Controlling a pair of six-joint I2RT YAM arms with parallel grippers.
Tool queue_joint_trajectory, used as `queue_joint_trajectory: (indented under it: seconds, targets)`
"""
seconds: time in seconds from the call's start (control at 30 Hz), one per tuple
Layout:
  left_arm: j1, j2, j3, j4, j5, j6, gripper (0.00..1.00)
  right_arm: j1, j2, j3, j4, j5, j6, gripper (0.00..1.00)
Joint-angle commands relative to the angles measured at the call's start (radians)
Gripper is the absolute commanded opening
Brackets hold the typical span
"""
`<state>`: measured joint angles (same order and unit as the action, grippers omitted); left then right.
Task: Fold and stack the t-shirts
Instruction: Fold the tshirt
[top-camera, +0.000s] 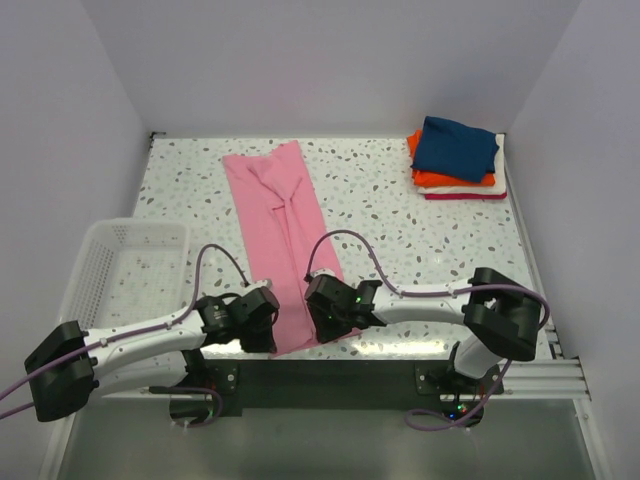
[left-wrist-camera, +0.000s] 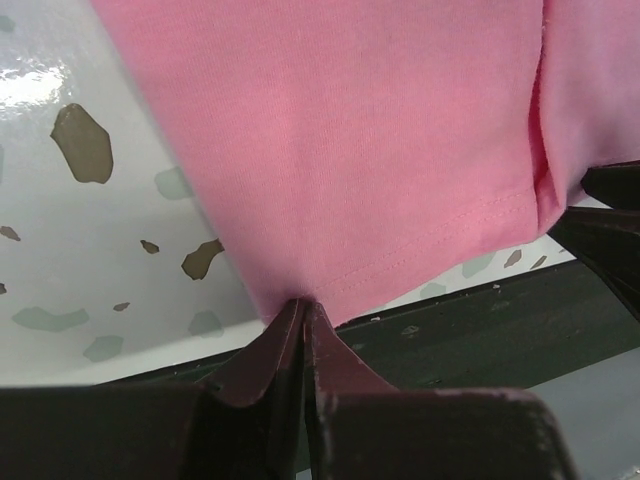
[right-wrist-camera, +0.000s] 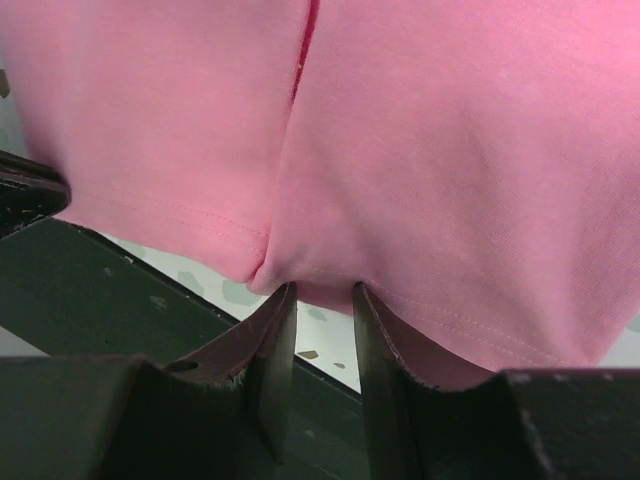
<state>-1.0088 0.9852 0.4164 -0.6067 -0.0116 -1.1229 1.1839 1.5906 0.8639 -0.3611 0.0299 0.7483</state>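
The light pink t-shirt lies as a long narrow strip down the middle of the speckled table, its hem at the near edge. My left gripper is shut on the hem's left corner, where the pink cloth puckers into the tips. My right gripper is letting go of the hem at the right corner, its jaws a little apart around the cloth. At the far right corner, a navy t-shirt tops a folded stack of orange, white and red ones.
A white wire basket stands at the table's left, beside my left arm. The dark mounting rail runs along the near edge right under both grippers. White walls close in the table on three sides.
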Motion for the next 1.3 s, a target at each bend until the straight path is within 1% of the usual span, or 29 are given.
queue_joint_trajectory:
  seconds: [0.0,0.1,0.17,0.2,0.23,0.33,0.43,0.53,0.57,0.6,0.63,0.67,0.7,0.77,0.97,1.1,1.27]
  targets:
    - [-0.005,-0.016,0.033,-0.047,-0.007,0.0,0.09,0.003,0.003,-0.02,-0.019,0.021,0.011,0.34]
    - [-0.005,-0.025,0.038,-0.056,-0.007,-0.003,0.1,0.005,-0.009,-0.042,-0.025,0.028,0.017,0.34]
    - [-0.005,-0.036,0.05,-0.068,-0.008,-0.005,0.14,0.003,-0.023,-0.048,-0.03,0.027,0.019,0.34]
    - [-0.005,-0.04,0.059,-0.073,-0.014,-0.006,0.17,0.003,-0.047,-0.048,-0.03,0.022,0.022,0.34]
    - [-0.005,-0.048,0.076,-0.085,-0.017,-0.008,0.23,0.005,-0.063,-0.043,-0.033,0.022,0.023,0.37]
    - [-0.005,-0.089,0.108,-0.12,-0.036,-0.026,0.32,0.003,-0.141,-0.029,-0.071,0.04,0.025,0.41]
    - [-0.005,-0.131,0.111,-0.148,-0.037,-0.064,0.37,-0.009,-0.228,-0.014,-0.13,0.1,0.022,0.46]
    - [-0.005,-0.16,0.075,-0.142,-0.015,-0.109,0.4,-0.064,-0.297,-0.037,-0.159,0.102,0.011,0.46]
    - [-0.005,-0.169,0.062,-0.14,-0.013,-0.12,0.41,-0.113,-0.311,-0.049,-0.157,0.085,0.0,0.46]
    - [-0.005,-0.177,0.039,-0.137,-0.007,-0.136,0.41,-0.144,-0.322,-0.066,-0.153,0.064,-0.007,0.46]
    - [-0.005,-0.196,0.027,-0.128,-0.002,-0.144,0.42,-0.177,-0.345,-0.104,-0.145,0.003,-0.013,0.46]
    - [-0.005,-0.206,0.015,-0.119,0.002,-0.152,0.42,-0.241,-0.357,-0.124,-0.136,-0.025,-0.023,0.46]
    - [-0.005,-0.21,-0.004,-0.11,0.007,-0.159,0.43,-0.266,-0.366,-0.141,-0.115,-0.028,-0.029,0.45]
    - [-0.005,-0.22,-0.017,-0.096,0.007,-0.167,0.43,-0.317,-0.383,-0.18,-0.099,-0.091,-0.041,0.45]
    - [-0.005,-0.223,-0.076,-0.047,0.007,-0.193,0.46,-0.345,-0.353,-0.232,-0.044,-0.149,-0.04,0.46]
    - [-0.005,-0.237,-0.125,-0.008,0.007,-0.218,0.47,-0.348,-0.336,-0.255,-0.022,-0.16,-0.027,0.46]
    - [-0.005,-0.255,-0.149,0.024,0.007,-0.232,0.47,-0.346,-0.317,-0.269,-0.009,-0.156,-0.024,0.45]
